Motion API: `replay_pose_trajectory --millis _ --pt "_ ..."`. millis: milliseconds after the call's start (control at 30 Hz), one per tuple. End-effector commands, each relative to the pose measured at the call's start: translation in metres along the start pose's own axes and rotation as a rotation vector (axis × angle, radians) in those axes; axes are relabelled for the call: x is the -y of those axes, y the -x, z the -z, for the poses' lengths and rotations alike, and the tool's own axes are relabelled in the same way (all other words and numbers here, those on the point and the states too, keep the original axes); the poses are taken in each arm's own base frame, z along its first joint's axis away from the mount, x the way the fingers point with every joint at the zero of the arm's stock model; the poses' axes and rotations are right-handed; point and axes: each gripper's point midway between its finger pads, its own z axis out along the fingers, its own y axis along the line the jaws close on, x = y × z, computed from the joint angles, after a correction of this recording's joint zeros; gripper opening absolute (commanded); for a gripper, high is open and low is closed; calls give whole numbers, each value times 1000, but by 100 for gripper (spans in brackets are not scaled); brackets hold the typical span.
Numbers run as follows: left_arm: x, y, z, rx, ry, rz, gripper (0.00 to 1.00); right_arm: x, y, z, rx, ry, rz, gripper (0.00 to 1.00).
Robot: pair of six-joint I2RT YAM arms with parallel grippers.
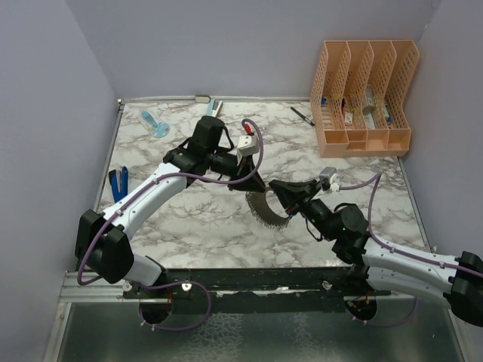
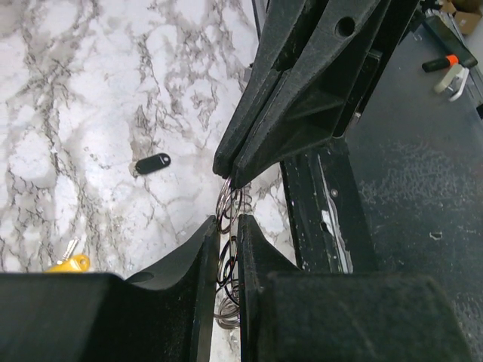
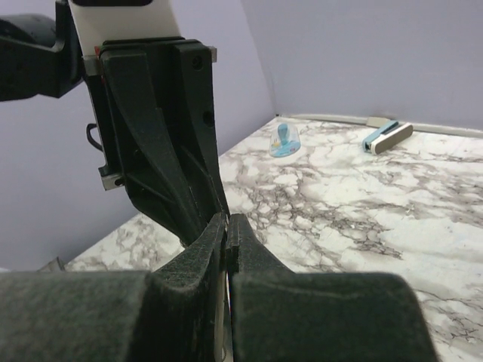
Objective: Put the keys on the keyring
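Left wrist: left gripper (image 2: pixel 228 222), right gripper (image 2: pixel 231 178) both pinched keyring (image 2: pixel 229 200); black key (image 2: pixel 152 163), yellow key (image 2: pixel 69 263) lay loose. I judged: ring steadied; next, free 1 gripper for key.

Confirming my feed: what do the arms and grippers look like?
The left arm and right arm have pale white links, black joints, and a purple cable along each. The left gripper and right gripper are black, with tapered wedge fingers.

High rear and close wrist views share table (image 1: pixel 189 226)
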Motion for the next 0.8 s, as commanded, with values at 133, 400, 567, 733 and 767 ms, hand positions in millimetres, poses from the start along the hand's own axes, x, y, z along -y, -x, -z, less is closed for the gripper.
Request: replay_pose_trajectory --millis 133,400,567,733,767 --pt "-5 48 2 94 50 -48 0 25 31 -2 155 -152 -50 1" --pt "-22 64 4 132 138 -53 0 35 41 -21 201 -250 -106 1" --pt "-30 68 4 149 174 -43 0 44 41 -26 224 -337 -156 1" --pt "-34 70 5 174 191 -10 0 47 44 -25 266 -412 -179 1" --pt "-36 70 5 180 193 -2 0 49 45 -24 277 -429 -188 1"
